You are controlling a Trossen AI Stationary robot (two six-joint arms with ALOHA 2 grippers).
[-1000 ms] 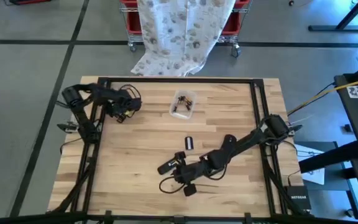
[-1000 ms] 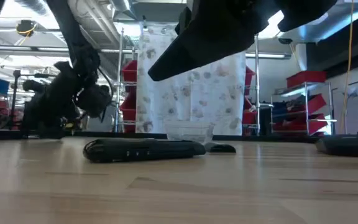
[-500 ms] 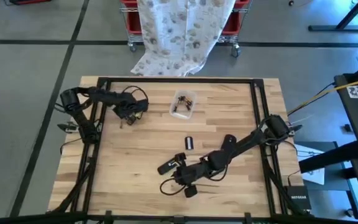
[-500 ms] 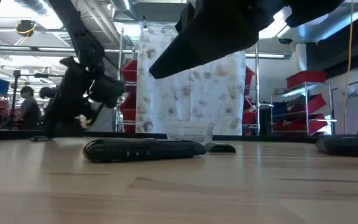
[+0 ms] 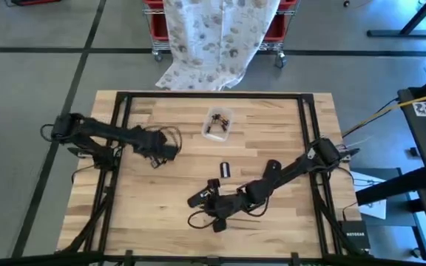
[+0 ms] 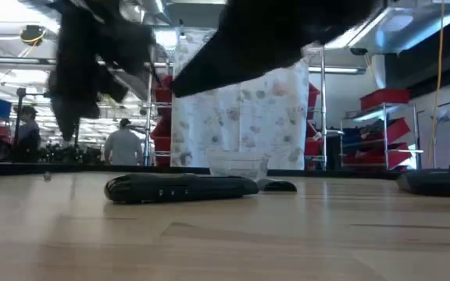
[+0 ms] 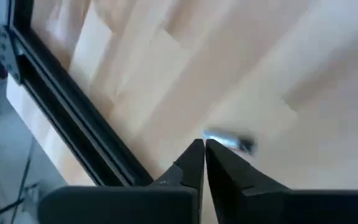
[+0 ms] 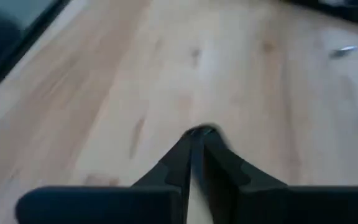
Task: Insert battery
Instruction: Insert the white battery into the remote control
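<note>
Left gripper [image 5: 170, 153], fingers pressed together, empty, at table's 9 o'clock; we judge it is reaching for small clear plastic battery tray [image 5: 217, 123] at 12. Right gripper [image 5: 214, 219] also closed, empty, at 6, beside long black remote [image 5: 205, 193], likely to steady it.

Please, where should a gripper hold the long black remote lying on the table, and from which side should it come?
Grip the remote across its narrow width, near its middle, coming straight down from above. It lies flat and low on the table, so its two long sides are the faces a gripper could probably close on. The right gripper is closest.
</note>
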